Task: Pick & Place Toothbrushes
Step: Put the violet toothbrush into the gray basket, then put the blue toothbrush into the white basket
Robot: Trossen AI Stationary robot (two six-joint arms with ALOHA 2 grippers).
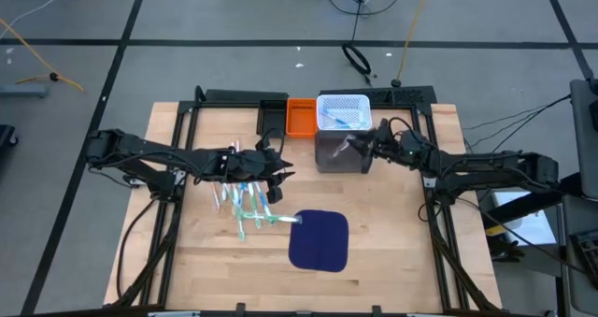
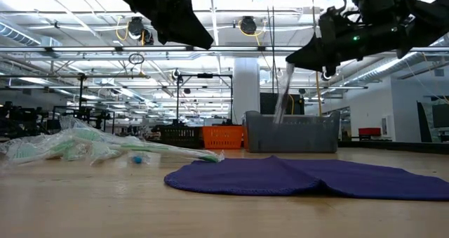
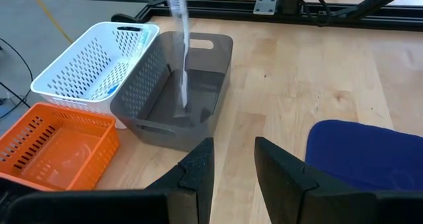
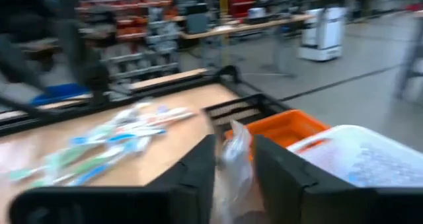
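The grey bin [image 1: 327, 158] stands near the table's far edge, with a white basket [image 1: 322, 111] touching its far side and an orange basket [image 1: 301, 118] just beside that, to the bin's far left. Bare wood lies open to the right of the bin and along the near edge. The dark blue mat [image 1: 319, 239] takes the room in front of the bin, well apart from it.

The right gripper [image 1: 360, 144] hangs directly above the bin. 1 wrapped toothbrush [image 3: 183, 59] stands nearly upright under it, long axis vertical. Its top is up at the claw and its lower end is about level with the bin's rim, well above the floor. In the right wrist view the clear wrapper sits between the 2 dark fingers, but I cannot tell whether the claw is clenched on it or has released it.

The left gripper [image 3: 232, 148] hovers to the bin's near left, above the pile of toothbrushes [image 1: 245, 203]. Its claw is released, with a clear gap between the fingers and nothing in it.

The pile lies flat on the wood, left of the mat. Most long axes run roughly from near edge to far edge, a few tilted. 1 lies crosswise, its end reaching the mat's left corner.
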